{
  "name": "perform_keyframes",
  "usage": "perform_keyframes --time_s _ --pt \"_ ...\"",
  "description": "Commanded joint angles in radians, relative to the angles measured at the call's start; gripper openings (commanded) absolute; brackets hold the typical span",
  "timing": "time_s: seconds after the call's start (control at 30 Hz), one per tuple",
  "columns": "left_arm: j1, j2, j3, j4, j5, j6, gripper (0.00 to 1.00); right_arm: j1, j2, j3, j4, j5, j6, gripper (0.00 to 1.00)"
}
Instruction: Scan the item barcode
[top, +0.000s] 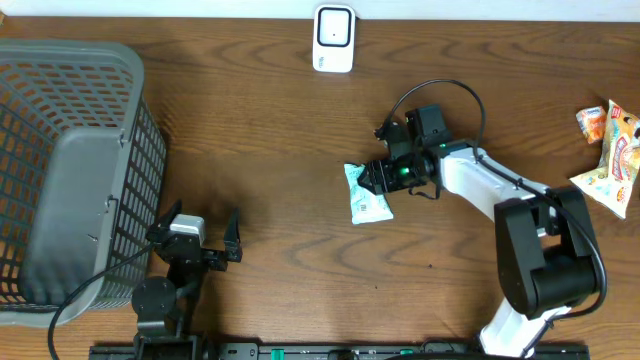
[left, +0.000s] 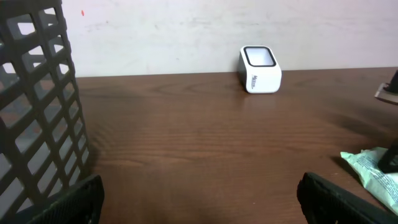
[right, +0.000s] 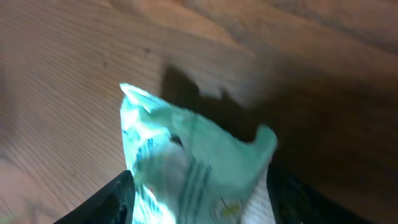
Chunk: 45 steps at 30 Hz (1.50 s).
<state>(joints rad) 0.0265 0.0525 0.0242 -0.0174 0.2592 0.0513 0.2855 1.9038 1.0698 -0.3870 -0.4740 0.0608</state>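
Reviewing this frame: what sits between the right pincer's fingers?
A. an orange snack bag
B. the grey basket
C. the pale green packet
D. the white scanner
C: the right wrist view shows the pale green packet lying in the gap of the right pincer, with a finger on either side of it.

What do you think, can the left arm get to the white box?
Probably yes: bare table lies between the open left gripper and the white scanner, and the basket stands off to the side. It is a long stretch, though.
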Motion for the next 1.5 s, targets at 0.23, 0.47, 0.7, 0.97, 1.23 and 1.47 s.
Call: perform_keyframes --time_s 0.23,0.47,0.7,0.97,1.23,1.47 --pt "0.005 -0.003 -0.020 -0.027 0.009 -0.005 0.98 0.017 0.113 -0.037 -0.097 0.126 -0.062 0.42" --pt "0.005 -0.003 -0.020 -0.027 0.009 -0.005 0.98 0.018 0.113 -0.037 -0.103 0.151 -0.060 0.01" --pt "0.005 -0.003 -0.020 -0.027 0.009 -0.005 0.98 -0.006 0.087 0.028 -0.173 -0.062 -0.058 0.01" --pt "0.005 -0.003 -0.020 -0.027 0.009 -0.005 0.98 -0.071 -0.171 0.105 -0.311 -0.227 -0.010 0.01" --pt "0.005 -0.003 -0.020 -0.027 0.009 -0.005 0.98 -0.034 -0.496 0.105 -0.461 -0.005 0.280 0.01" --pt "0.005 -0.003 -0.020 -0.027 0.009 -0.005 0.98 0.101 -0.708 0.105 -0.559 0.147 0.425 0.01"
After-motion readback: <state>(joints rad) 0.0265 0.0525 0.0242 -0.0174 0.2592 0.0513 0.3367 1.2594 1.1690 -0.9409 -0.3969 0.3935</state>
